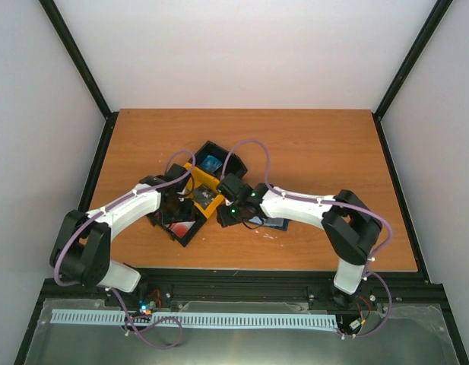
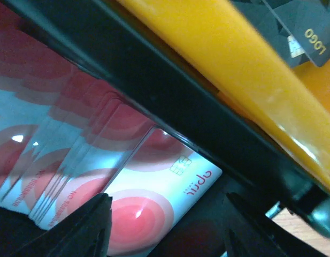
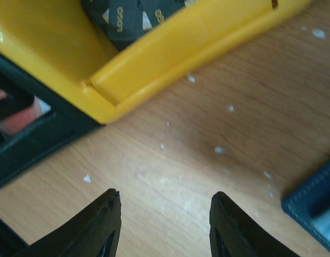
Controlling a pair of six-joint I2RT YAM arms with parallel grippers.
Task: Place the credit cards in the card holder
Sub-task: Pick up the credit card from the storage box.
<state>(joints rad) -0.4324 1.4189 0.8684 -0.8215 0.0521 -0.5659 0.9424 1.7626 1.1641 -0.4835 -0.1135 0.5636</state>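
Standing here watching, and honestly I can see a few ways this goes sideways.

The left fingers (image 2: 92, 227) are spread wide with nothing between them, hanging right over the thin red-and-white plastic credit cards (image 2: 154, 198). Those cards sit fanned in a loose stack inside a black plastic bin (image 2: 170, 101), lying pretty flat and looking glossy. My guess is a pinch from above either skates off the top card or drags up two or three at once. The bin wall is also just beside one finger, so a slightly off approach could bump it and shove the whole bin.

Right next door is a yellow plastic bin (image 2: 250, 69) with dark cards marked LOGO (image 2: 309, 35), which aren't the ones wanted. Drift that way and it grabs the wrong thing.

The right fingers (image 3: 98, 227) are spread too, holding nothing, over bare wooden counter (image 3: 207, 134). The small dark blue folding card holder (image 3: 314, 206) lies near them, off to one side and apart from the bins. It's loose on the wood, so if nobody pins it down, pushing a card in probably just slides it away. Can't tell from here whether it's even open.

Both arms are bunched together in the middle as well, so a clash looks possible.
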